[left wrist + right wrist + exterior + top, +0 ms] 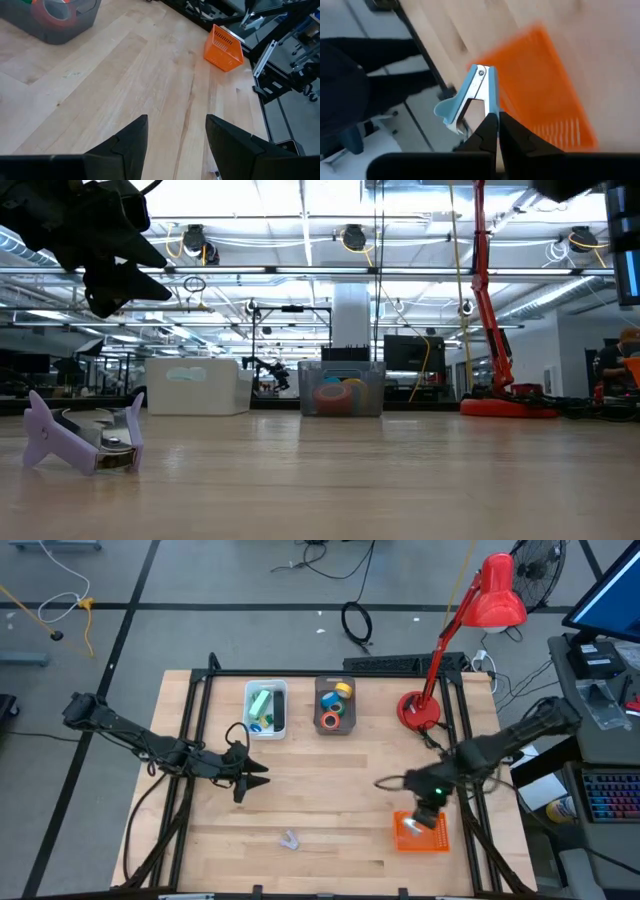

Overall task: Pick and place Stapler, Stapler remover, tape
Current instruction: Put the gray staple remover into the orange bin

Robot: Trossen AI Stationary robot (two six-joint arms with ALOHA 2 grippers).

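Observation:
My right gripper (428,817) hangs over the orange basket (421,834) near the table's right front corner, shut on a light-blue staple remover (470,95). A second, lavender staple remover (290,839) (85,438) lies on the wood near the front edge. My left gripper (258,776) (176,135) is open above bare table, left of centre, touching nothing. A green stapler (262,706) lies in the clear bin (280,710). Tape rolls (333,720) sit in the grey bin (320,705). My right gripper pinches the light-blue staple remover between its two fingertips (489,131). It grips a light-blue handle, at the end away from the riveted hinge (481,73). The fingers come from above, pointing down. The remover is lifted clear over the orange basket (545,90).
A red desk lamp (420,710) stands at the far right of the table, its arm leaning over toward the head (497,600). The two bins sit at the far middle. Bare wood lies between the arms. Dark frame rails (190,740) run along both table sides.

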